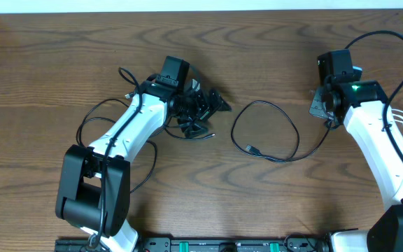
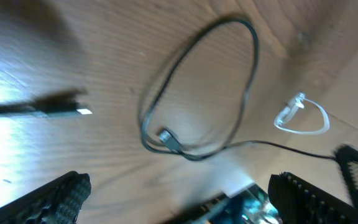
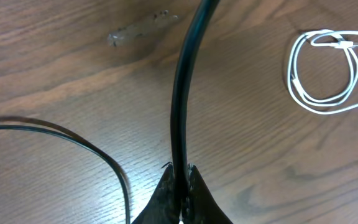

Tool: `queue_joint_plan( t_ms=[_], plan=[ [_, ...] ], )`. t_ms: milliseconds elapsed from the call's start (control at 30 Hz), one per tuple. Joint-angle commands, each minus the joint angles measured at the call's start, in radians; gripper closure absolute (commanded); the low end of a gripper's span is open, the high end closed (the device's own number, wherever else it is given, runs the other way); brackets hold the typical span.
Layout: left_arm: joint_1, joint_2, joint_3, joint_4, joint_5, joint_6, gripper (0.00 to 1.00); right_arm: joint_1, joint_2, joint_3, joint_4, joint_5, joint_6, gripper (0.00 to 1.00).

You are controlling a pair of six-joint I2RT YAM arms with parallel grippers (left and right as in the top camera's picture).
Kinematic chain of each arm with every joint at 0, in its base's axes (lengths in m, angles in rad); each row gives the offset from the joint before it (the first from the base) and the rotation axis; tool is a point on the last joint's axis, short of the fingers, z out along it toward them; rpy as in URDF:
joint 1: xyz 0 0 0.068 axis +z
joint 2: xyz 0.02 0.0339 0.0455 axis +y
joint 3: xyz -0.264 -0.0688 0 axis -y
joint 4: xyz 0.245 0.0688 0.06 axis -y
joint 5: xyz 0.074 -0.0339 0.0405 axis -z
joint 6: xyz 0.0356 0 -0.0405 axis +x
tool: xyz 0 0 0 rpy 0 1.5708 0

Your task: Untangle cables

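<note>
Right claw [image 3: 180, 198] is pinched tight on the black cable [image 3: 183, 93], its loop lying mid-bench [image 1: 47, 70]. Left claw [image 2: 180, 193] hangs spread apart nearby. White cable [image 3: 325, 74] sits coiled far right.

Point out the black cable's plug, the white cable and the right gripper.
black cable [image 2: 169, 140]: left wrist view, its plug.
white cable [image 3: 337, 43]: right wrist view, top of coil.
right gripper [image 3: 180, 175]: right wrist view, between fingertips.
</note>
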State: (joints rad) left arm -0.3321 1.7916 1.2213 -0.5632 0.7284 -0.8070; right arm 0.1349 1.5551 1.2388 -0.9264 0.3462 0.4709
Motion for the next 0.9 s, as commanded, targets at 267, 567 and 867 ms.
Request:
queue_joint_plan(
  t_ms=[267, 567, 867],
  plan=[
    [-0.006, -0.063, 0.028, -0.021, 0.064, 0.113, 0.04, -0.002, -0.011, -0.01, 0.023, -0.146, -0.057, 0.99],
    [-0.113, -0.131, 0.027, -0.25, -0.323, 0.138, 0.04, -0.002, -0.011, -0.065, 0.021, -0.377, -0.057, 0.99],
    [-0.225, -0.131, 0.026, -0.376, -0.566, 0.138, 0.04, -0.002, -0.011, -0.209, 0.108, -0.416, -0.062, 0.96]
  ],
)
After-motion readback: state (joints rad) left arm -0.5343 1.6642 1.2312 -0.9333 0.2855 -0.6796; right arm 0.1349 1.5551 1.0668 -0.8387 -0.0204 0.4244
